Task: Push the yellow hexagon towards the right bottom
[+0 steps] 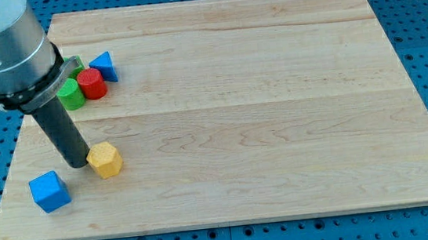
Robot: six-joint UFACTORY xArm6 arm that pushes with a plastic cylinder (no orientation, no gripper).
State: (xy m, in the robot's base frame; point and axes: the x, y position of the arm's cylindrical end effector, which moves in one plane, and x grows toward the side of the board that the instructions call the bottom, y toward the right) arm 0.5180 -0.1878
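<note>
Pincer there is none on this arm, so you have nothing to open or close: it ends in a plain dark rod, and my tip rests on the wooden table just at the left side of the yellow hexagon, touching it or very nearly so; you cannot tell which from this angle. The hexagon sits near the table's left edge, closer to the bottom-left corner than to the top, with almost the whole board between it and the bottom-right corner.

Watch the line of your push. The tip stands level with the block's left face, so a stroke from here probably drives it straight along towards the right edge, not down towards the bottom-right corner. To add the downward part you likely need contact a little higher on the block.

An off-centre push can also make the hexagon turn on its flat faces and slip off the round rod, leaving it behind.

The blue cube lies just below and left of the tip, near the bottom-left corner; a wide repositioning swing could knock it. The red cylinder, green cylinder and blue triangular block cluster near the top-left corner, beside the arm's body, well apart from the hexagon.
</note>
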